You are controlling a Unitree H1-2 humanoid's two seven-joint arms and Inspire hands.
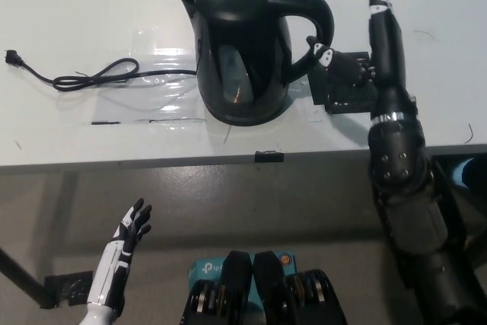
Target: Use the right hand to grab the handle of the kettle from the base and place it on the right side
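A black kettle stands upright on its base at the back middle of the white table, its spout to the left and its loop handle to the right. My black right hand is over the table just right of the handle, open, fingers together and stretched away from me, thumb close to the handle's lower end without gripping it. Below the table edge at the lower left rests my white left hand, open and holding nothing.
A black power cord with its plug runs from the kettle's base to the left. A black square marker lies on the table right of the kettle, partly under my right hand. Clear tape covers the table left of the kettle.
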